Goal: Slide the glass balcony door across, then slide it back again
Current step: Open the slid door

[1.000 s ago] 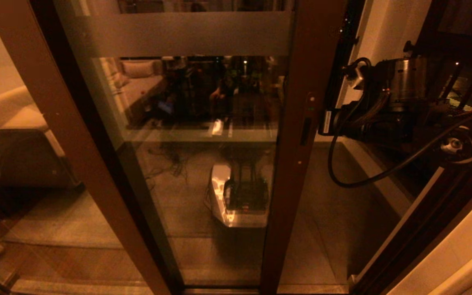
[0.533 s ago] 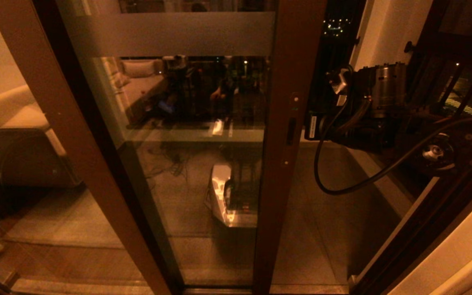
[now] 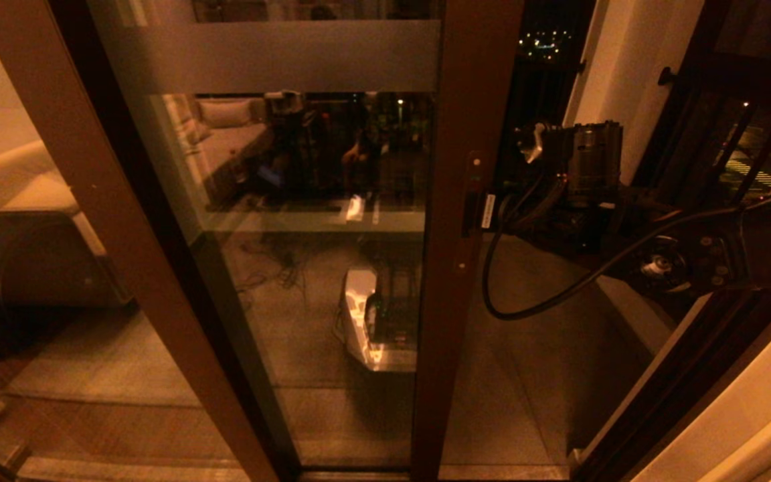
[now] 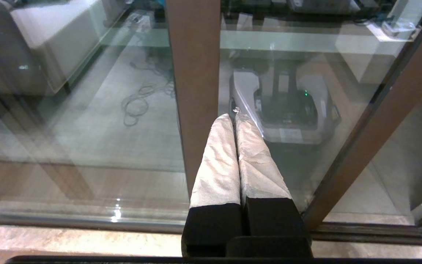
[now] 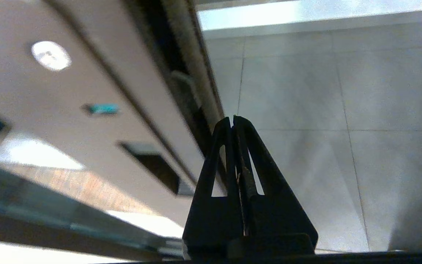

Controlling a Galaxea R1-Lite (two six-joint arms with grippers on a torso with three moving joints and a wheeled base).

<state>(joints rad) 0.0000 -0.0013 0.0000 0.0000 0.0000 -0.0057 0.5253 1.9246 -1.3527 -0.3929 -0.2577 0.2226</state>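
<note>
The glass balcony door (image 3: 318, 167) fills the middle of the head view, with a broad frosted band across its top and a thin strip at mid height. Its brown right-hand stile (image 3: 469, 134) carries a dark recessed pull (image 5: 148, 167). My right gripper (image 5: 232, 119) is shut with nothing in it, and its tips lie along the stile's dark outer edge. In the head view my right wrist (image 3: 573, 181) sits just right of that stile. My left gripper (image 4: 233, 116) is shut and empty, with pale wrapped fingers, low in front of the door's pane (image 4: 299, 66).
Right of the door the opening shows grey balcony floor tiles (image 3: 533, 375), a pale wall (image 3: 610, 60) and the black-barred railing (image 3: 727, 154). A fixed brown frame (image 3: 57, 154) slants at the left. The floor track (image 4: 372, 233) runs along the bottom.
The door's stile has slid left and my right arm has moved left with it. The opening on the right is wider.
</note>
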